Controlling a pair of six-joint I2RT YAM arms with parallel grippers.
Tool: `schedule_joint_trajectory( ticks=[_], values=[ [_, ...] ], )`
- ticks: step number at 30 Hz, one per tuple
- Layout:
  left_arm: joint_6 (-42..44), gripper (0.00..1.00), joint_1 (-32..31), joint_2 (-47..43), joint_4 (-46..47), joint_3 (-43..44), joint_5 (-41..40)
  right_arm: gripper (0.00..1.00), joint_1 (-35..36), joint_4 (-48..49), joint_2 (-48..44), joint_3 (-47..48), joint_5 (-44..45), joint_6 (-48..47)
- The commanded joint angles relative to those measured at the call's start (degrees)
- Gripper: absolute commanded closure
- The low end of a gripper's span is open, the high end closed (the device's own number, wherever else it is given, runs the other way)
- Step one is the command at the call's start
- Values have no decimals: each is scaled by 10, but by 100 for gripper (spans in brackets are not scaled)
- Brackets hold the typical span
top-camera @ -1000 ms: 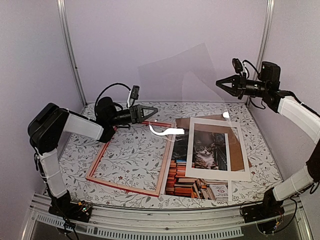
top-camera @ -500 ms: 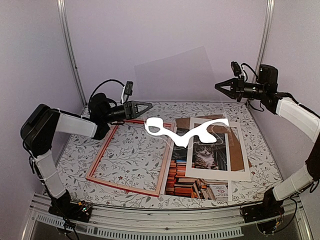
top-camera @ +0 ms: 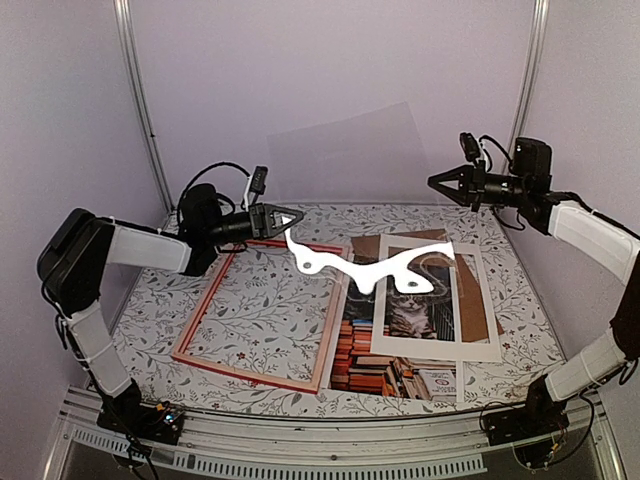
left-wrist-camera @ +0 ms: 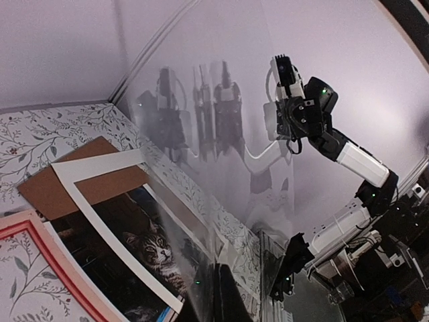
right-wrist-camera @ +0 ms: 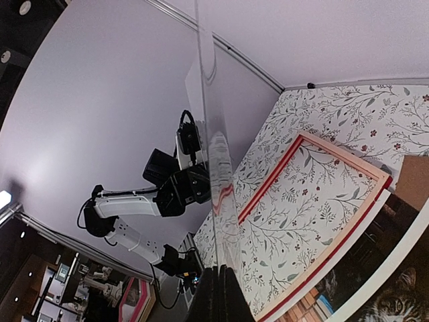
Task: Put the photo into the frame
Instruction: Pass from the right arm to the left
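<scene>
Lilac walls close in a table [top-camera: 150, 300] papered with a leaf-and-sprig pattern.

1. Clear pane [top-camera: 350, 160]: a large, rigid, glossy sheet, held up off the table between the two arms and throwing strong glare.
2. Frame [top-camera: 245, 371]: thin-railed rectangle with a red face and pale wood sides. It lies flat on the left half of the table with its opening empty.
3. Photo [top-camera: 365, 360]: the cat-and-books print lies flat just right of the frame and touches its right rail. A white mat board [top-camera: 430, 347] covers its far part, and the cat shows through the mat's window.
4. Backing board [left-wrist-camera: 60, 184]: plain brown and matte, showing past the mat's far edge.
5. Left gripper [top-camera: 288, 217]: pinched together on the pane's left edge.
6. Right gripper [top-camera: 437, 182]: likewise clamped on the pane's right edge.

Assessment: the photo looks like thin paper, so it should be light and limp, and easily creased or smudged. It gives no thickness to pinch while it lies flat. The exposed near edge or a corner appears the best hold, with the mat lifted clear first.
</scene>
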Motion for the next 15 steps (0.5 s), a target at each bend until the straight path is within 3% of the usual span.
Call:
schedule_joint_trajectory(
  ticks=[1,8,15],
  values=[
    [36,100,8,-38,-121,33,-14,98,-3,12,-5,-17,24,-8],
    [112,100,30,-103,-366,84,-21,80,11,-61,-10,-34,90,-70],
    [158,100,45,-149,-487,118,-12,71,54,-52,1,-68,96,-88]
  ],
)
